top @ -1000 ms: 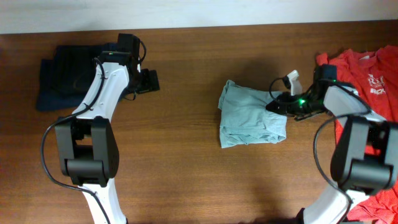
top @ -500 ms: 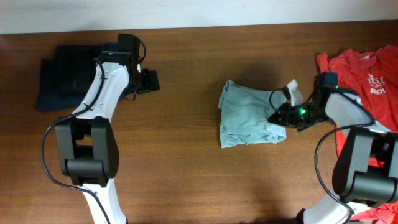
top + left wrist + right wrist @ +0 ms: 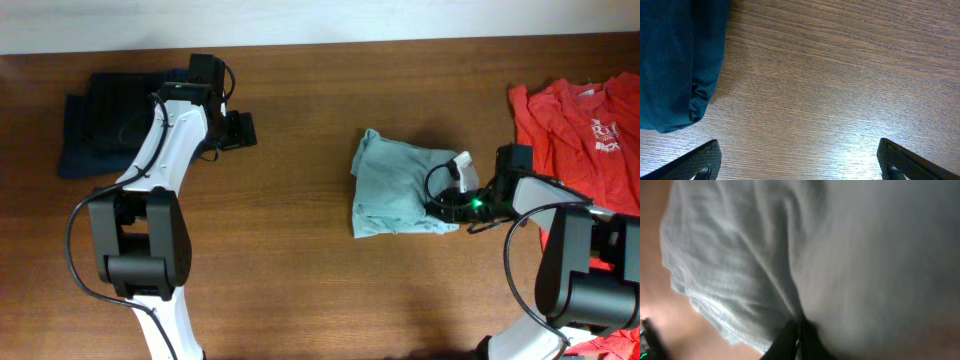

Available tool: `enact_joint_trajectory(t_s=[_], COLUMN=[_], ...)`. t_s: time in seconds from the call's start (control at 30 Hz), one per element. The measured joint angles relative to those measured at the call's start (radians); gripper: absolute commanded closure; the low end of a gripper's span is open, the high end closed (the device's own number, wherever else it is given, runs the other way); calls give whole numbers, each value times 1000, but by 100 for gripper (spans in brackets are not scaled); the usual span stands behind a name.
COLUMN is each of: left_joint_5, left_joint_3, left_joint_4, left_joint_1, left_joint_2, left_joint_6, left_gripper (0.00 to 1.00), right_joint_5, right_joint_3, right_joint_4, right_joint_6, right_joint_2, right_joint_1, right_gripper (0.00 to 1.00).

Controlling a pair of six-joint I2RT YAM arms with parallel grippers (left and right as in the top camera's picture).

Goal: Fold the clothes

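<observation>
Our right gripper (image 3: 447, 205) lies low at centre right, pinched on the shirt (image 3: 395, 185) edge; our left gripper (image 3: 240, 130) hangs wide, upper left.

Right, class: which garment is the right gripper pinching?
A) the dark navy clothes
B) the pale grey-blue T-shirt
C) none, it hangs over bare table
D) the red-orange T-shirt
B: the right gripper is shut on the right edge of the folded pale grey-blue T-shirt, and that cloth fills the right wrist view.
</observation>
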Motion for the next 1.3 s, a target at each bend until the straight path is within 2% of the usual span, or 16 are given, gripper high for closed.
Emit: enact_joint_trajectory(t_s=[0.17,0.27,0.43,0.67,0.8,0.97,1.17,1.3], left_joint_5=[0,0,0,0,0,0,0,0], left_joint_3=[0,0,0,0,0,0,0,0], left_joint_4=[0,0,0,0,0,1,1,2], left_joint_1=[0,0,0,0,0,0,0,0], left_joint_2=[0,0,0,0,0,0,0,0], left_joint_6=[0,0,0,0,0,0,0,0], left_gripper=[1,1,1,1,1,1,1,1], right_joint_5=[52,82,168,300,325,324,333,333], right_joint_3=[116,271,395,394,378,365,450,640], right_joint_4=[-248,-339,-303,-223,-152,-142,-252,-374], right_joint_6=[-3,-2,-4,-2,2,6,28,32], right_joint_2=[0,-3,-24,11,84,172,172,172], right_joint_1=[0,0,0,0,0,-3,-2,9], right_gripper=[92,91,91,91,91,92,93,93])
